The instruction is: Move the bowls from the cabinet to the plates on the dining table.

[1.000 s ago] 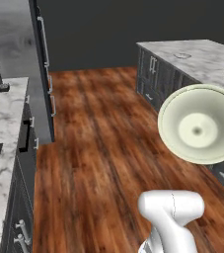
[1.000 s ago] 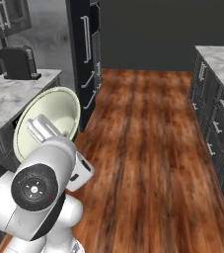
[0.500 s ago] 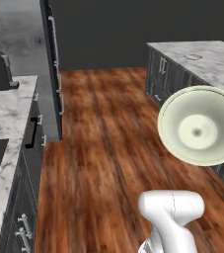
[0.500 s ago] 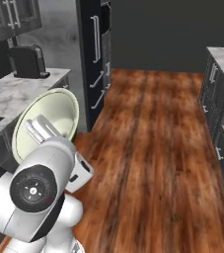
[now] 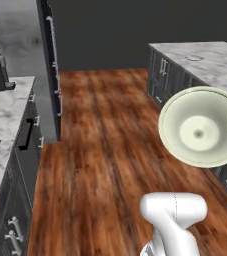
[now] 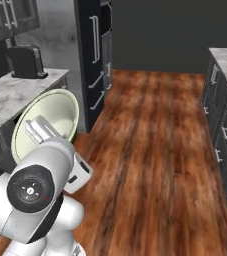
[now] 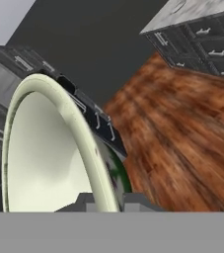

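Your gripper is carrying a bowl high above the wooden floor, tipped on its side so that the pale hollow is facing the left base camera. In the hand view the two fingertips are pinching the bowl's rim, one on the cream inside and one on the greyish outside; only their stubs are showing above the lower edge, so the grip is probably a firm clamp rather than a loose touch. From the right base camera you are seeing the same bowl at a slant behind the white arm, in front of the marble counter that is bearing a dark toaster. The dining table is lying ahead on the right in the left base view, its marble top carrying one small plate, well apart from the bowl. A tall dark cabinet with long silver handles is standing between the counter and the open floor.
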{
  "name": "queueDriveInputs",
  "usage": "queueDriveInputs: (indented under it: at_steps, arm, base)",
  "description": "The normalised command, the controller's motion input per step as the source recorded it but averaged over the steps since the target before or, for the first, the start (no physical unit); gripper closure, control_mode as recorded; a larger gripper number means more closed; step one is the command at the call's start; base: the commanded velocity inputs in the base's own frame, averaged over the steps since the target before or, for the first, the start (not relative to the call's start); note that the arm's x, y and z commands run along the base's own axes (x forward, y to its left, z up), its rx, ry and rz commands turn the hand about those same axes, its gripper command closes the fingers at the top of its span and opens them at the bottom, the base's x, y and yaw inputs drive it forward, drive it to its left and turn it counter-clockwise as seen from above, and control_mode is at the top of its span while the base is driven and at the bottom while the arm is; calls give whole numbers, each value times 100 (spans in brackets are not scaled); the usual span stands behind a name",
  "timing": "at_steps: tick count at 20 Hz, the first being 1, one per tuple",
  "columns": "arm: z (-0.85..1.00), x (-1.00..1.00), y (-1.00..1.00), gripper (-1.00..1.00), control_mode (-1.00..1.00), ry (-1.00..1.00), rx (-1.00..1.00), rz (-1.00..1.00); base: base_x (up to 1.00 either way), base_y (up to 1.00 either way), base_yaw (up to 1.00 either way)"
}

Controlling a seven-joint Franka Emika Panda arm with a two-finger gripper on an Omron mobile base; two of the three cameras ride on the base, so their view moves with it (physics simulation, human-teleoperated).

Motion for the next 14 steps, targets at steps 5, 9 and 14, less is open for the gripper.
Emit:
queueDriveInputs:
  at_steps: [5, 9, 14]
  arm:
    - [0, 0, 0, 100, 100, 0, 0, 0]
    - [0, 0, 0, 100, 100, 0, 0, 0]
    - [0, 0, 0, 100, 100, 0, 0, 0]
  base:
    - [0, -77, 7]
    - [-5, -52, 4]
    - [0, -2, 0]
